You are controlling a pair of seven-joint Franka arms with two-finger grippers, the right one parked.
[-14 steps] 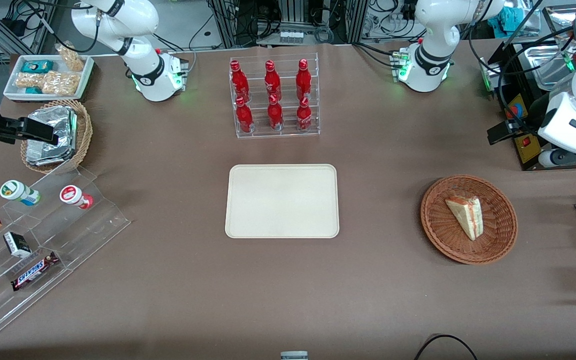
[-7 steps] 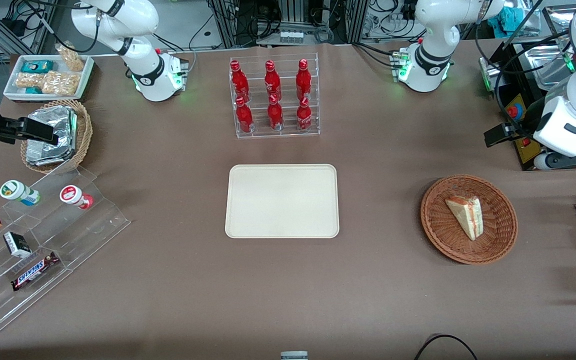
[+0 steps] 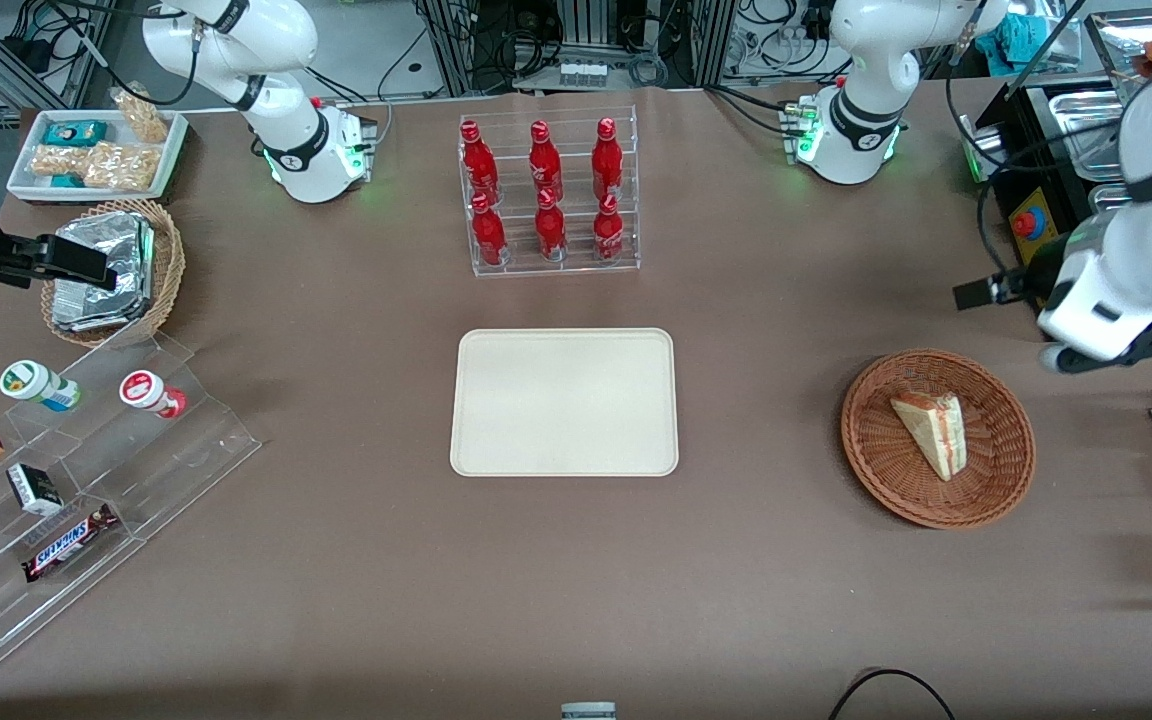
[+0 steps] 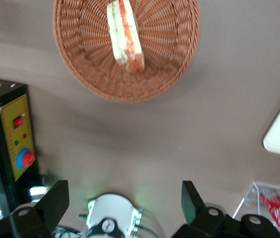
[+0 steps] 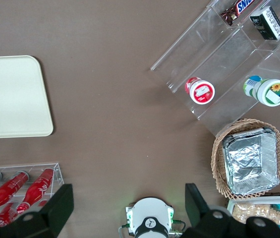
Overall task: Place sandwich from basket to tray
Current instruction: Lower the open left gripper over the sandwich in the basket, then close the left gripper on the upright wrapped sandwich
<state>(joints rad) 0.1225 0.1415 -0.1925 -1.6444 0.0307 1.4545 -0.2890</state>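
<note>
Centrally on the brown table (image 3: 756, 560) lies the cream tray (image 3: 564, 402), bare. Toward the working arm's end sits the reddish-brown wicker basket (image 3: 937, 437) with the wrapped sandwich (image 3: 932, 432) in it. Well above the table near the basket hangs the left gripper (image 4: 125, 203), fingers spread wide, holding nothing.

The left arm's gripper (image 4: 122, 203) swings in from the bench edge. It now hangs nearer the basket (image 3: 938, 437).
</note>
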